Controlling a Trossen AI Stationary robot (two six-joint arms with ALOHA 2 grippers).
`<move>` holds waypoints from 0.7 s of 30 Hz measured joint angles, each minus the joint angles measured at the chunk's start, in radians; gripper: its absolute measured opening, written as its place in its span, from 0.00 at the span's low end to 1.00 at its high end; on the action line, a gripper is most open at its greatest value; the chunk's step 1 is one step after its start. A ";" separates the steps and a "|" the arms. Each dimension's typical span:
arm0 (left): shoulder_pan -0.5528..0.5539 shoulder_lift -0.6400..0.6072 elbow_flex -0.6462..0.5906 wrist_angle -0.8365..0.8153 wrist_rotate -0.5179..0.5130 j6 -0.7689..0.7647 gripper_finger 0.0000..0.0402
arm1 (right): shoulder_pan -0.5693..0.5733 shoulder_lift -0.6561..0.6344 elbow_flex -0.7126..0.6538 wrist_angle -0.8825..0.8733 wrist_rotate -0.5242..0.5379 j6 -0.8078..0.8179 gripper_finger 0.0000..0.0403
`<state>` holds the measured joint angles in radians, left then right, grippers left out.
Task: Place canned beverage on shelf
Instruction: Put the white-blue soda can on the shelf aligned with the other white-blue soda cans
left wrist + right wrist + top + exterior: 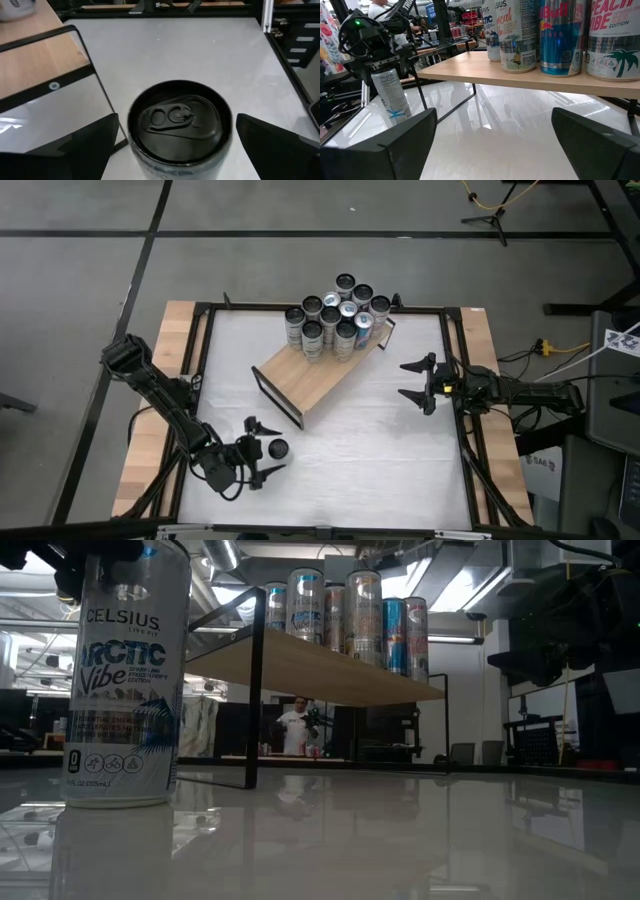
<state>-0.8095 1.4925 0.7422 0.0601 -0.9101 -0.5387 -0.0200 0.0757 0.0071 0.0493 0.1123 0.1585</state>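
Observation:
A white Celsius can (278, 448) stands upright on its base on the white table, near the front left. It also shows in the low view (125, 680). My left gripper (266, 448) is open, with one finger on each side of the can's top (180, 120) and apart from it. The wooden shelf (318, 372) stands slantwise mid-table on its black frame ends. Several cans (337, 316) stand on its far end. My right gripper (418, 381) is open and empty, right of the shelf, facing it (495, 145).
The shelf's near half (290, 385) is bare board, with its black frame end (277, 397) toward the lone can. There is bare tabletop (380, 450) between the two grippers. A person (295, 725) shows in the room far behind the table.

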 joint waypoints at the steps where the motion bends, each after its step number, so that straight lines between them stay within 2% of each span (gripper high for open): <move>1: 0.000 0.000 0.000 0.000 -0.006 0.000 0.99 | 0.000 0.000 0.000 0.000 0.000 0.000 0.96; 14: 0.000 0.000 0.000 -0.006 -0.022 0.025 0.99 | 0.000 0.000 0.000 0.000 0.000 0.000 0.96; 21: 0.000 0.000 0.000 -0.006 -0.022 -0.029 0.99 | 0.000 0.000 0.000 0.000 0.000 0.000 0.96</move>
<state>-0.8093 1.4925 0.7422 0.0540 -0.9318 -0.5675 -0.0200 0.0757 0.0071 0.0494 0.1123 0.1581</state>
